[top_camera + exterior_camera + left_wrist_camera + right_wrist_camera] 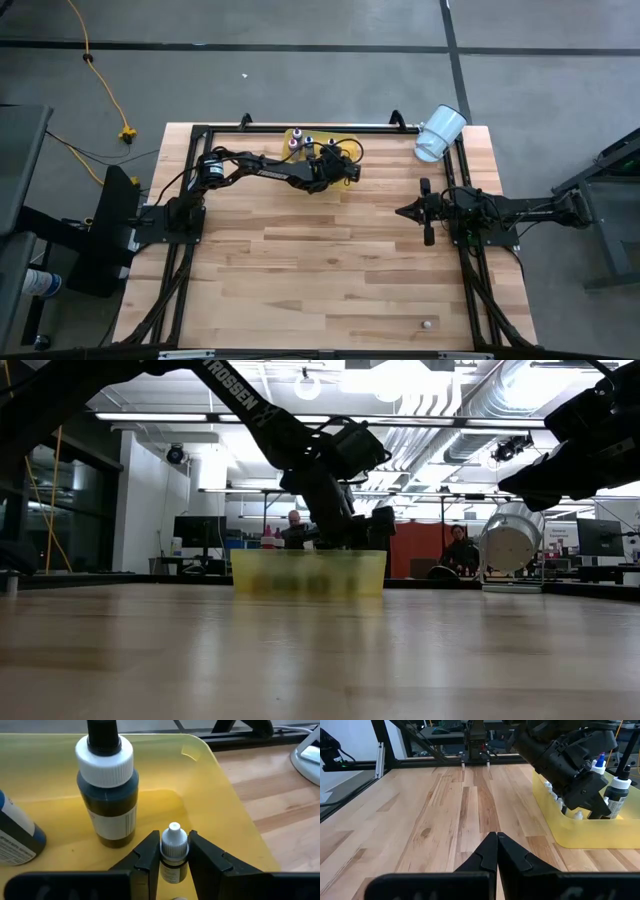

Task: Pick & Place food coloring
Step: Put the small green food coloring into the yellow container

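A translucent yellow tray (pixel 288 133) sits at the table's far edge with food coloring bottles standing in it. My left gripper (pixel 174 844) reaches down into the tray (pixel 215 785) and is shut on a tiny white-capped bottle (pixel 173 851). Beside it stand a taller dark bottle with a white cap (pixel 107 790) and a blue-labelled one (pixel 15 837). In the low view my left gripper (pixel 348 520) dips behind the tray wall (pixel 308 573). One tiny bottle (pixel 427 323) stands alone near the table's near edge. My right gripper (pixel 403 212) (pixel 496 840) waits shut above the wood, right of centre. My left gripper pinches the tiny bottle between its two fingers at the white cap and neck (pixel 174 845), one finger (pixel 149 851) on each side. The fingers come from above, slanting down into the tray. The bottle stays upright; whether its base rests on the tray floor is hidden by the fingers.
A white cylindrical device sits on a stand at the far right corner. A black metal frame (pixel 300 127) runs along the table's far and side edges. Bare wood spreads across the middle and near side (pixel 320 270). People sit in the room beyond (pixel 293 525).
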You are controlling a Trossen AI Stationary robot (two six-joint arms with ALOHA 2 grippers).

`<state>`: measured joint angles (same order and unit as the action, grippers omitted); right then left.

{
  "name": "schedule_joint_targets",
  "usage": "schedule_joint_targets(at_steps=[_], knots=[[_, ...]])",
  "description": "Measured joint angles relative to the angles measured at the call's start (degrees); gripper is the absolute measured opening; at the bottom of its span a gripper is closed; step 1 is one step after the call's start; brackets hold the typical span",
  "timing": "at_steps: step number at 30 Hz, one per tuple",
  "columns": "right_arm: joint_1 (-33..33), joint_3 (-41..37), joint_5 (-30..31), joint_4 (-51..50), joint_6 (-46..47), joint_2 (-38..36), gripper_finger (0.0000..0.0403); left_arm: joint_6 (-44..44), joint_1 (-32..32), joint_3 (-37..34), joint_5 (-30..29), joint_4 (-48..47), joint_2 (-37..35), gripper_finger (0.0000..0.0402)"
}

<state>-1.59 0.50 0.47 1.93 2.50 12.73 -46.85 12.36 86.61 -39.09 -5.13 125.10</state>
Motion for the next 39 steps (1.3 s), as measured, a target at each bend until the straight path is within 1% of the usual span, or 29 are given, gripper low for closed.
schedule_joint_targets(at_steps=[5,12,21,27,39], knots=[[0.0,0.0,0.0,0.0,0.0,0.0,0.0000,0.0,0.0,0.0,0.2,-0.6,0.0,0.0085],[0.0,0.0,0.0,0.0,0.0,0.0,0.0000,0.0,0.0,0.0,2.5,-0.6,0.0,0.0085],[0.0,0.0,0.0,0.0,0.0,0.0,0.0000,0.1,0.0,0.0,2.3,-0.6,0.0,0.0086],[0.0,0.0,0.0,0.0,0.0,0.0,0.0000,2.9,0.0,0.0,2.3,-0.5,0.0,0.0086],[0.0,0.0,0.0,0.0,0.0,0.0,0.0000,3.1,0.0,0.0,2.3,-0.5,0.0,0.0086]])
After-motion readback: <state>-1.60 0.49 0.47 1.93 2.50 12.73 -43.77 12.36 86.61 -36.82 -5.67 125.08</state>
